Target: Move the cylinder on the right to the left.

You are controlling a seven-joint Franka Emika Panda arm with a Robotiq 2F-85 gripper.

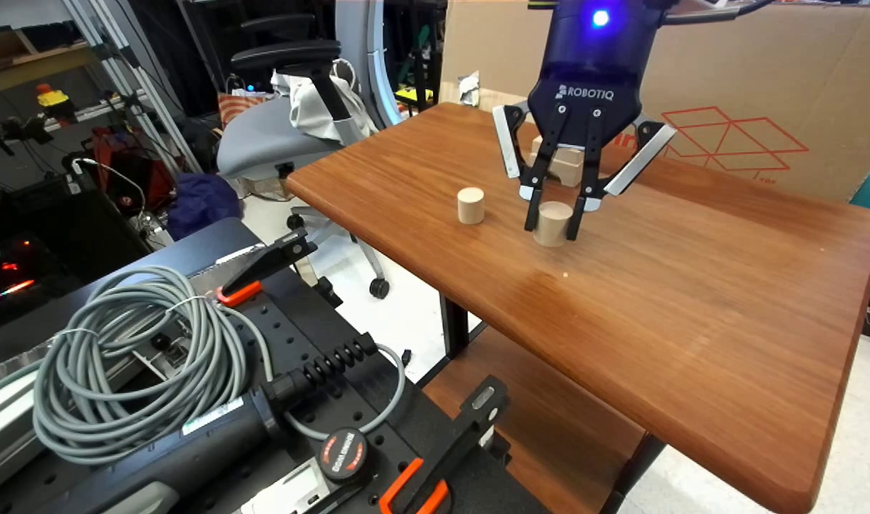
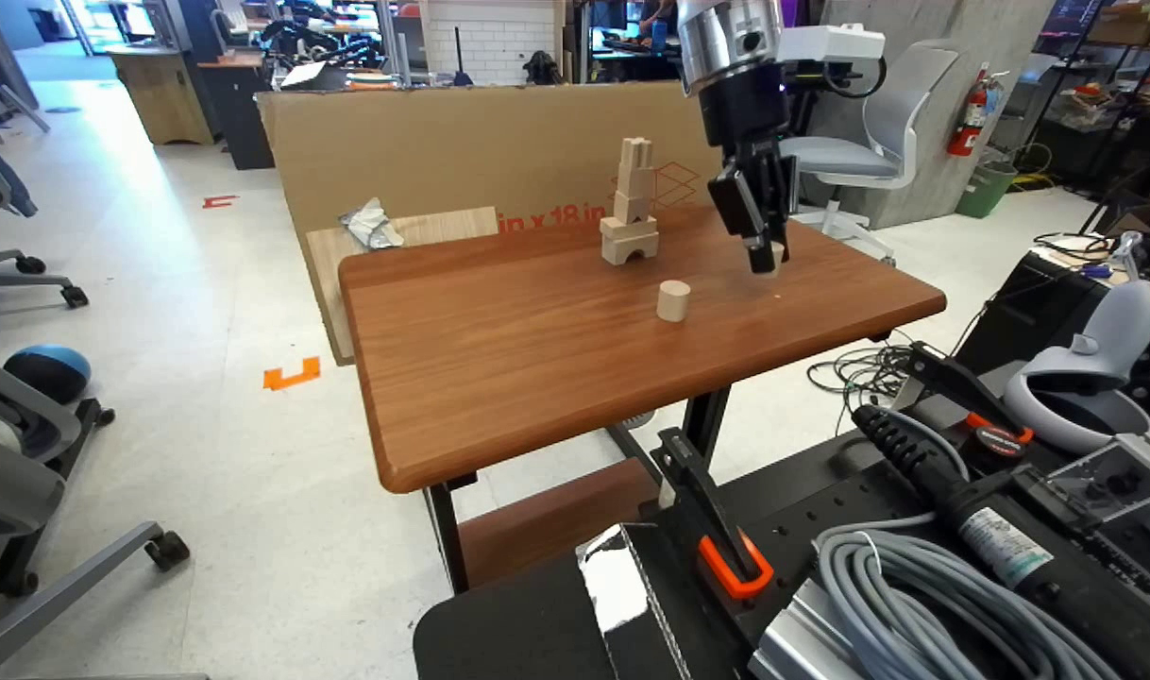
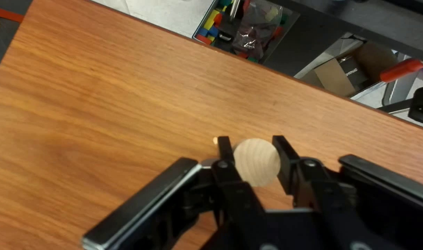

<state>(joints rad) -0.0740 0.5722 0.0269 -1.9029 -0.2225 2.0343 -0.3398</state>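
Note:
The cylinder [image 1: 551, 225], short, pale and wooden, stands upright between the two black fingers of my gripper [image 1: 552, 234]. Its round top [image 3: 256, 162] also shows in the wrist view, with a finger against each side. My gripper [image 3: 251, 139] looks shut on it. In an exterior view the cylinder [image 2: 777, 257] is mostly hidden behind the fingers [image 2: 769, 264]. I cannot tell whether its base touches the table. The smaller, narrower cylinder [image 1: 471, 205] stands apart and upright on the table; it shows in both exterior views [image 2: 672, 301].
The brown table [image 1: 692, 307] carries a stacked block structure with a tall post [image 2: 634, 208], partly hidden behind the gripper in an exterior view [image 1: 567, 168]. A cardboard sheet [image 2: 462, 142] stands behind the table. A small pale speck [image 1: 565, 275] lies near the held cylinder.

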